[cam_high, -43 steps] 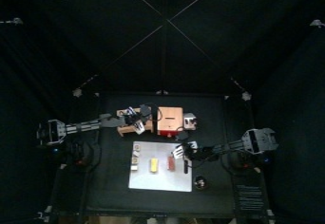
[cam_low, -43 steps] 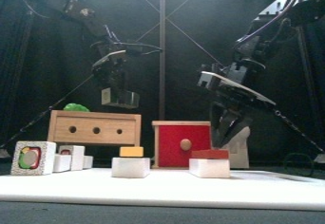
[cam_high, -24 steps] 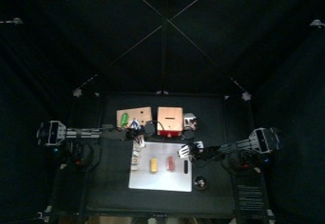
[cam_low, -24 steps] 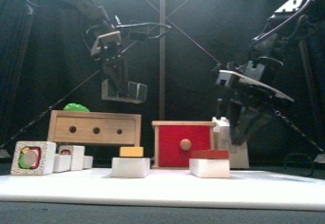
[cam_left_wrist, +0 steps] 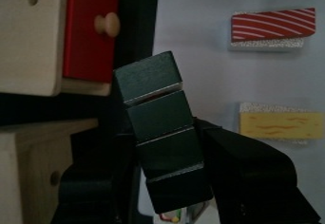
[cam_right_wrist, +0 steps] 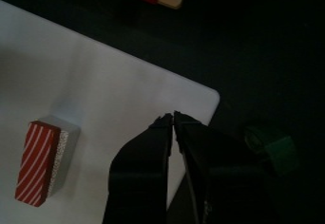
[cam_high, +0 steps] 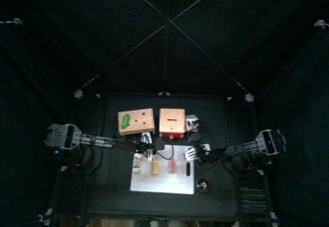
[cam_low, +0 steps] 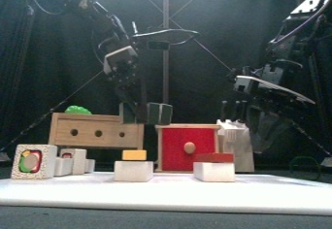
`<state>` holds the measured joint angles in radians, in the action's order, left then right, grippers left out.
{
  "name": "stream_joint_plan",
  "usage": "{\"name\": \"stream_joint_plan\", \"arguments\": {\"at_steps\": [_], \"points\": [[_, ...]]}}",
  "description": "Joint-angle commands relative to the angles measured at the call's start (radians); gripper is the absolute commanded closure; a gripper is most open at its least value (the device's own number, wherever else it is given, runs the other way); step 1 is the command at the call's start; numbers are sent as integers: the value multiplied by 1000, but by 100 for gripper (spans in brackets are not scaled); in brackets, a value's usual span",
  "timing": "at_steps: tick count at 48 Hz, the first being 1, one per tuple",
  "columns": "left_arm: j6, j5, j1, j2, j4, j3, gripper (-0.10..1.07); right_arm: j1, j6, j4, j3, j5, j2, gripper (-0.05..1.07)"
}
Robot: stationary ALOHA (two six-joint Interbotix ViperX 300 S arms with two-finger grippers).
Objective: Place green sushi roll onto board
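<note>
The green sushi roll (cam_low: 80, 109) is held in the left gripper.

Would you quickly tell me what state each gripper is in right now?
Left gripper: holding the green sushi roll.
Right gripper: closed, empty, above the white sheet.

no readable text, no labels, no brand names, no numbers, no signs on anything
</note>
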<state>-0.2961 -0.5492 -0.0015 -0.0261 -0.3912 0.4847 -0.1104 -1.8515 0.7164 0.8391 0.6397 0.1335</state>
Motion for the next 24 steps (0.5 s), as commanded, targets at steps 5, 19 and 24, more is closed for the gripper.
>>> {"name": "stream_joint_plan", "arguments": {"at_steps": [5, 19, 24], "points": [[5, 67, -8, -43, -11, -41, 31, -3, -3, -12, 0, 2, 23, 49], [5, 155, -6, -84, -9, -25, 31, -5, -3, -12, 14, 2, 21, 49], [5, 179, -5, -100, -9, -21, 31, -3, -5, -12, 20, 2, 21, 49]]}}
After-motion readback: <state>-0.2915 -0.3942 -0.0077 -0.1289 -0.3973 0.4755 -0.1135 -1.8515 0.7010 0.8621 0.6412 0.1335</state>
